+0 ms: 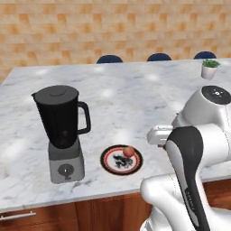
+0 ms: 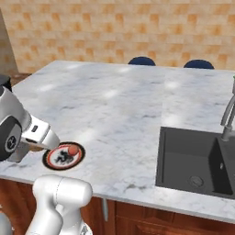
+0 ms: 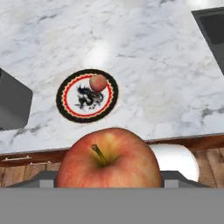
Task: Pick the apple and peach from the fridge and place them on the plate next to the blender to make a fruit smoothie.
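My gripper is shut on the apple, a red fruit with a yellow patch and a stem that looms large in the hand view. It hovers over the counter's front edge, short of the plate. On that plate lies the peach, near its right rim. The peach is small and pale orange-red. Left of the plate stands the blender, a black jug on a grey base. In the right base view the plate and peach sit just beyond my white hand. The fridge is out of view.
A black sink with a faucet is sunk into the marble counter to the right. A potted plant stands at the far right corner. Blue stools line the far side. Wooden cabinets run below the counter edge.
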